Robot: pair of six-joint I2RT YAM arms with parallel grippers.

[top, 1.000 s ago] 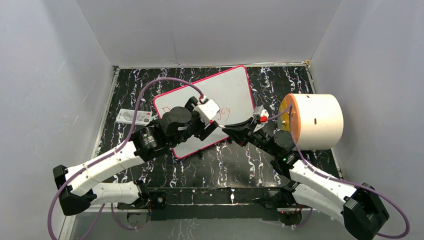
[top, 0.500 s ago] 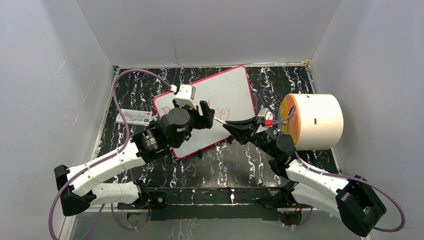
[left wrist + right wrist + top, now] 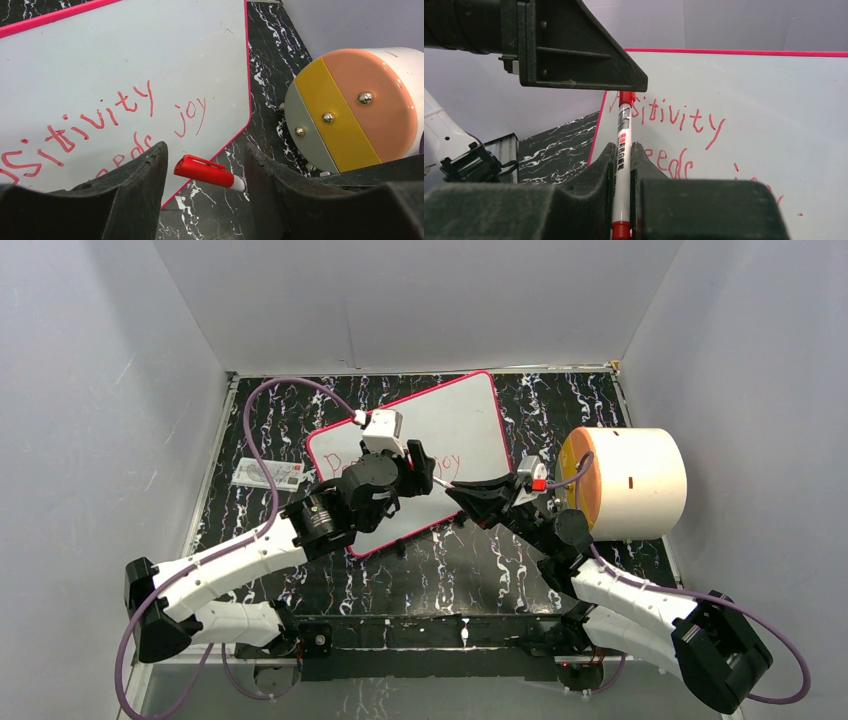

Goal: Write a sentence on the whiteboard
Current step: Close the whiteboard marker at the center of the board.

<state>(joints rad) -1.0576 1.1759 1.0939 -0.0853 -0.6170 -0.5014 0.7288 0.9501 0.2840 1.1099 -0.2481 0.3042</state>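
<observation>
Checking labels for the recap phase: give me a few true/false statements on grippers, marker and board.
1. The right gripper is shut on the marker. True.
2. The left gripper is clamped on the cap. False: its jaws stand open, with the cap between them and a gap on each side.
3. The whiteboard is blank. False: the sentence is written on it in red.
4. The cap is on the marker. True.

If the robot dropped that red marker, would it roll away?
Probably a little: the marker is a slim round tube. The clip on its red cap would likely stop it soon. It looks stiff and light.
</observation>
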